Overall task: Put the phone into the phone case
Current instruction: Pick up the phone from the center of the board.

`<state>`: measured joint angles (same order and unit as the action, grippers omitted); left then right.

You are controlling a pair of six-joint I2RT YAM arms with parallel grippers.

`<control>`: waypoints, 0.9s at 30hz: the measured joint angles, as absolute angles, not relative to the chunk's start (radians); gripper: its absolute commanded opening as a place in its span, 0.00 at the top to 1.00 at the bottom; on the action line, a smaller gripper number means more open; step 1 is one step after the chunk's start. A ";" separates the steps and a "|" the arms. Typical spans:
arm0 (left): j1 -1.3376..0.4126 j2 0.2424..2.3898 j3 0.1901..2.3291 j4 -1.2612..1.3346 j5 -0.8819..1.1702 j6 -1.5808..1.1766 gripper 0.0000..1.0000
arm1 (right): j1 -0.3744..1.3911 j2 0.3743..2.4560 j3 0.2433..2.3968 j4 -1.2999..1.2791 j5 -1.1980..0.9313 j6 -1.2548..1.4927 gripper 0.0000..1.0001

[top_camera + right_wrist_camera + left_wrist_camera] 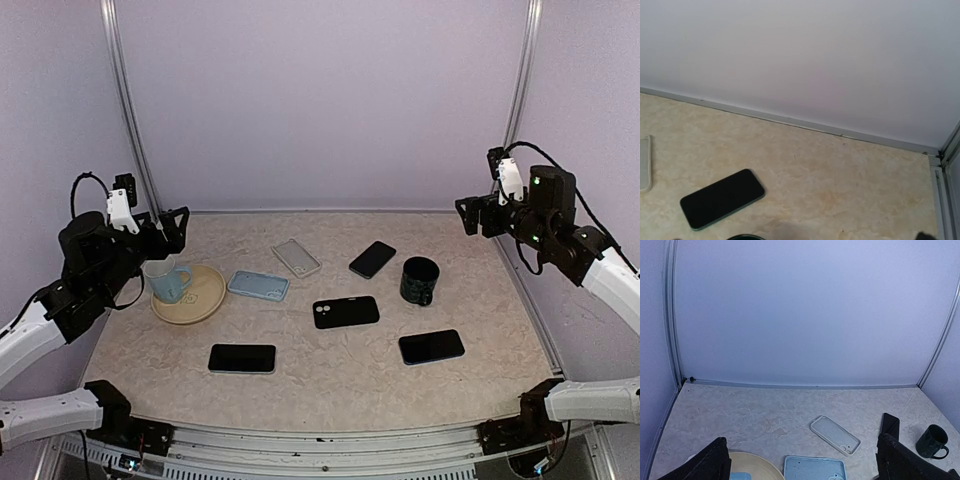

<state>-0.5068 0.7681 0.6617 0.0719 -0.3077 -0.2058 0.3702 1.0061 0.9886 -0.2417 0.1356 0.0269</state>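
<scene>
Three dark phones lie flat on the table: one at the front left (242,358), one at the front right (431,347) and one further back (372,259), which the right wrist view also shows as a phone (722,198). Three phone cases lie between them: a black case (346,312), a light blue case (258,286) (815,469) and a whitish case (296,257) (835,435). My left gripper (178,228) (801,452) hangs open above the table's left side, empty. My right gripper (468,217) is raised at the right, open, holding nothing.
A dark mug (420,280) (931,441) stands right of centre. At the left a blue mug (168,280) sits on a yellow plate (205,298) (752,465). Walls with metal rails close the back and sides.
</scene>
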 measured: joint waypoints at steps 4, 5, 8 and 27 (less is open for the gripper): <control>-0.507 0.772 0.663 0.062 -0.307 -0.213 0.01 | 0.370 0.997 0.984 -0.230 0.123 0.027 0.00; -0.507 0.776 0.665 0.057 -0.306 -0.215 0.01 | 0.370 0.992 0.983 -0.229 0.118 0.027 0.00; -0.508 0.804 0.690 0.028 -0.299 -0.225 0.01 | 0.370 0.984 0.982 -0.223 0.093 0.027 0.00; -0.724 0.991 0.823 -0.105 -0.411 -0.329 0.01 | 0.417 1.032 0.932 -0.240 -0.061 0.057 0.00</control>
